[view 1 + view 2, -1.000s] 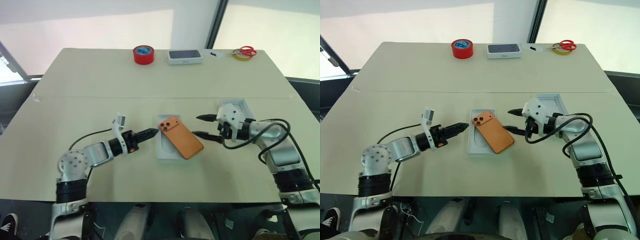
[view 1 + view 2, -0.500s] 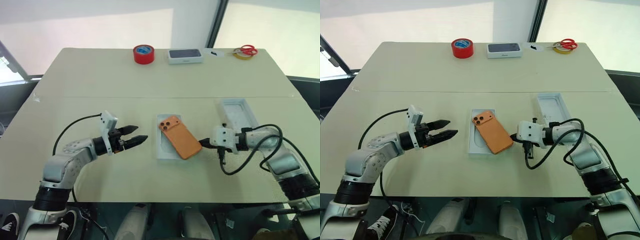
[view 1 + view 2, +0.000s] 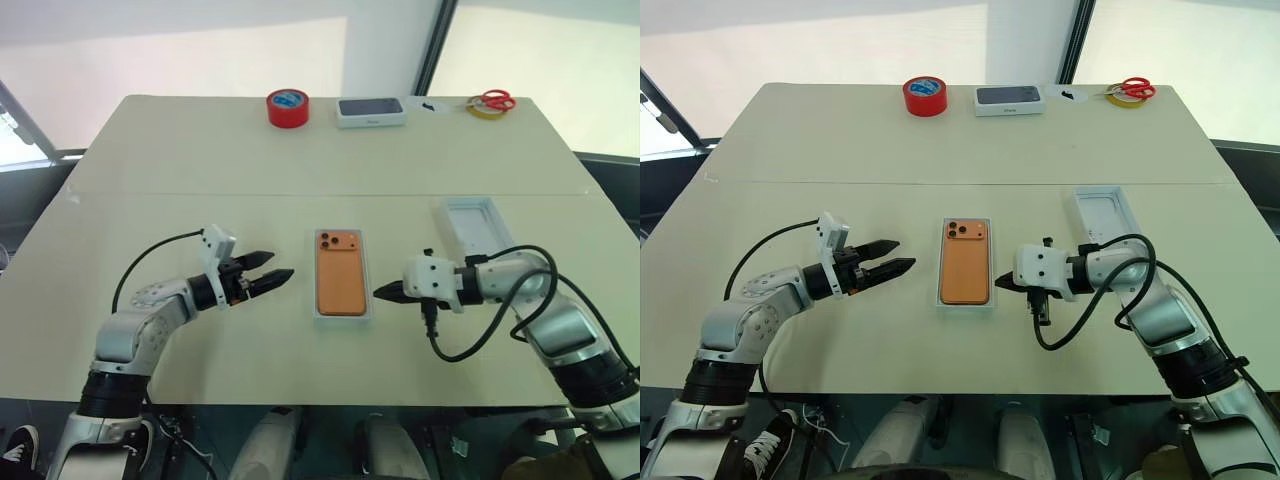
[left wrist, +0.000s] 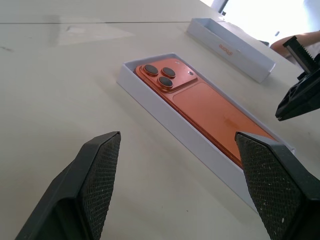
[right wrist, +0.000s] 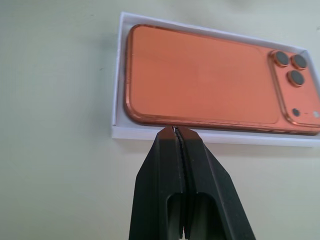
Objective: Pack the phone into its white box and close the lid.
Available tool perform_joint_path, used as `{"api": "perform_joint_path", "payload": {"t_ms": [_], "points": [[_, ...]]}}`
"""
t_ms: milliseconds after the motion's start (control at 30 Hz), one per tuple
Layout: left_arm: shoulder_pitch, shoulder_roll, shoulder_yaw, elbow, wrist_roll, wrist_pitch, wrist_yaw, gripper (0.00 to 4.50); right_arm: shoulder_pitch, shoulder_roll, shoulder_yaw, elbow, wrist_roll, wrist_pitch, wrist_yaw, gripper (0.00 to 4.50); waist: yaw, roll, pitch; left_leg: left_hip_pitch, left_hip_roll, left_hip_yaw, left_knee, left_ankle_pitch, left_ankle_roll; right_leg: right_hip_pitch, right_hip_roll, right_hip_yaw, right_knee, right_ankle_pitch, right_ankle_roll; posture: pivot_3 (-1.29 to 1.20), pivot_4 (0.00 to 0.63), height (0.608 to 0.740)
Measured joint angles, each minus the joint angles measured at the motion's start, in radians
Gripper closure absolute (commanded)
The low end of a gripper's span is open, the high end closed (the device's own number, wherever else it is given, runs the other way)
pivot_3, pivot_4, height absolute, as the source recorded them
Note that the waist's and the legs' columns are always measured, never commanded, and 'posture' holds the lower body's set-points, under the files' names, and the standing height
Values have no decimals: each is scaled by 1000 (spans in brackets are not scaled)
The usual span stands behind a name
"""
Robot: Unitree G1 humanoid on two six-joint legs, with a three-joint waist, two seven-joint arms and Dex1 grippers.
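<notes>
We see the phone [image 3: 340, 280] seated in the white box [image 3: 341, 316]; right hand [image 3: 384, 292] pinched together beside it, left hand [image 3: 277, 274] apart. Next: fetching the lid [image 3: 472, 222].

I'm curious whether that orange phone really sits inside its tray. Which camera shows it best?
The right wrist view: the phone lies flat inside the white box, camera cluster up, rim visible around it. The left wrist view shows it slantwise between open fingers. The head views show it small, from above, straight in the box.
</notes>
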Motion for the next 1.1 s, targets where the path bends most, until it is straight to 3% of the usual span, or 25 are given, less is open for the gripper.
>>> {"api": "perform_joint_path", "payload": {"t_ms": [167,200,300,467,867,1100], "points": [[3,0,-3,1,28,-16,0,627,-18,-1,0,99,-45,-73,-39,4473,1,0,0,0,0,0,0,0,0,0,0,0,0,0,0,0,150,736],[3,1,-8,4,42,-19,1,890,-22,-1,-3,124,-52,-84,-51,4496,0,0,0,0,0,0,0,0,0,0,0,0,0,0,1,0,150,736],[1,15,-51,24,114,-39,6,1938,-29,-1,-3,160,-70,-119,-77,4500,0,0,0,0,0,0,0,0,0,0,0,0,0,2,3,0,150,736],[-69,6,-174,88,326,-159,61,4447,-38,45,18,186,-127,-162,-133,4500,4,0,0,1,0,0,1,0,0,1,0,0,0,2,3,0,150,736],[-190,-109,-309,123,448,-114,20,4447,-55,84,51,246,-185,-189,-181,4500,6,1,-1,3,-1,0,2,0,0,3,0,-1,3,3,4,0,150,736],[-331,-232,-325,333,487,-156,-13,4447,-69,43,43,310,-215,-211,-182,4500,34,0,-1,4,-2,-1,5,0,0,6,0,-2,3,3,4,0,150,736]]}}
